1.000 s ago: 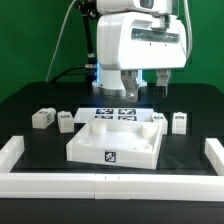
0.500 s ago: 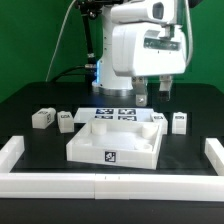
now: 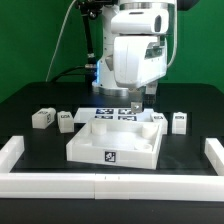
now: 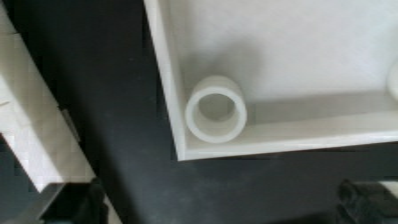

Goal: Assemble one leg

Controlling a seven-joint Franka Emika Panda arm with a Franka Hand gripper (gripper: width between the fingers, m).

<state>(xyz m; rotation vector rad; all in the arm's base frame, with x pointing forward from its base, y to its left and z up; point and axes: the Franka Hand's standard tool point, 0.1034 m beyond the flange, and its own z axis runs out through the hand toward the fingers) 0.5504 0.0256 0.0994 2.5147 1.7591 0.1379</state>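
Observation:
Small white legs with black-and-white tags lie on the black table: two at the exterior view's left (image 3: 42,118) (image 3: 65,120) and two at its right (image 3: 158,117) (image 3: 178,122). The large white square panel (image 3: 90,152) lies in the middle. My gripper (image 3: 134,100) hangs over the panel's near right corner, open and empty. In the wrist view my gripper (image 4: 214,205) shows only its dark fingertips (image 4: 63,203), wide apart over bare black table. Just beyond them is a panel corner (image 4: 267,60) with its round socket (image 4: 219,108). No leg shows in the wrist view.
The marker board (image 3: 112,114) lies behind the panel, farther back than the gripper. White rails run along the table's front (image 3: 110,184) and sides (image 3: 12,150) (image 3: 214,152). A white strip (image 4: 27,100) borders the wrist view; I cannot tell what it is.
The hand has swung toward the exterior view's right, then back to the middle, turned about its wrist and come lower over the panel's near right corner. The legs and panel have not moved.

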